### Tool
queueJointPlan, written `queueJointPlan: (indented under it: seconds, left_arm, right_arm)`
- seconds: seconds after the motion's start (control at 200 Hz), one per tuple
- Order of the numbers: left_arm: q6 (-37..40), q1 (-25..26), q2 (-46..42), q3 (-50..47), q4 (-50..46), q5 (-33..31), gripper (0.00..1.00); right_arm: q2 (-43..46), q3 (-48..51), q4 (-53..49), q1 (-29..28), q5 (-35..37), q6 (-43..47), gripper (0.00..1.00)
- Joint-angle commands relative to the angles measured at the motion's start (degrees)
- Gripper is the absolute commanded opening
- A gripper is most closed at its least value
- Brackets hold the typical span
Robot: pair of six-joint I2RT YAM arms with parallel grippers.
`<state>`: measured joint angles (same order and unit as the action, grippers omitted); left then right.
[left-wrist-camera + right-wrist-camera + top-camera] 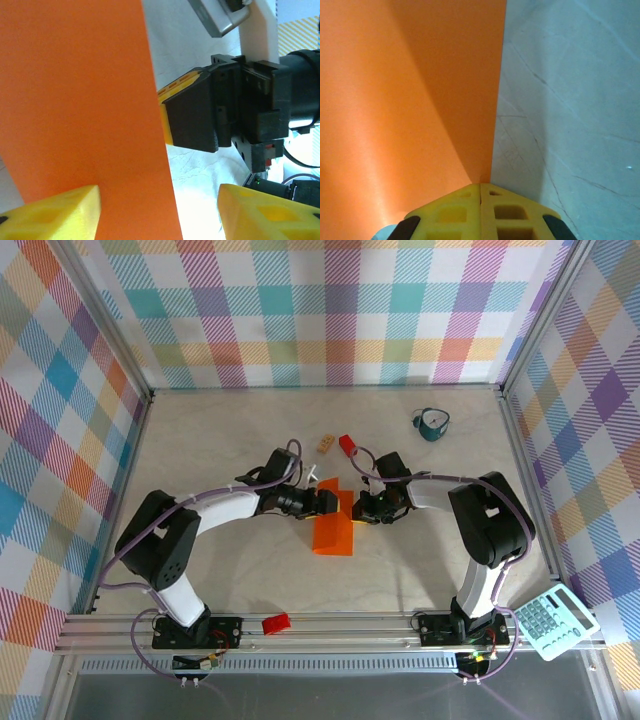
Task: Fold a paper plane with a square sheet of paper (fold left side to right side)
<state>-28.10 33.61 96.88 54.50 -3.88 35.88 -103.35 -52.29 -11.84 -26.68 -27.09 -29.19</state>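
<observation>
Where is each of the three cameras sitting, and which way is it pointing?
Top external: above and behind the arm bases, looking down at the table; both arms show, left gripper and right gripper meeting at the sheet of paper.
Left wrist: on the left arm, looking past its spread yellow fingers at the paper and right gripper.
Right wrist: on the right arm, looking past its closed fingers pinching the paper's edge.
Shared: all three see the paper; top and left wrist see the right gripper.
</observation>
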Motion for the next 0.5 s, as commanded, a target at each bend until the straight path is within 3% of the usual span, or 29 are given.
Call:
queueJointPlan:
  seconds: [0.0,0.22,0.495]
  left_arm:
    - [-0.18,0.67,1.36,1.56,1.31,-0.34,0.51]
    - [0.05,1.02,2.81,1.58,0.38,-2.27,0.23]
    - [-0.47,1.02,2.88,1.15,0.71,-4.12,0.12]
  right_arm:
    - [-1.70,1.62,-0.59,-0.48,1.38,-0.69,0.01]
    - [-1.24,1.80,0.77,-0.48,0.60,-0.79,0.02]
    - [0.35,2.15,5.08,-0.51,-1.91,-1.48,0.03]
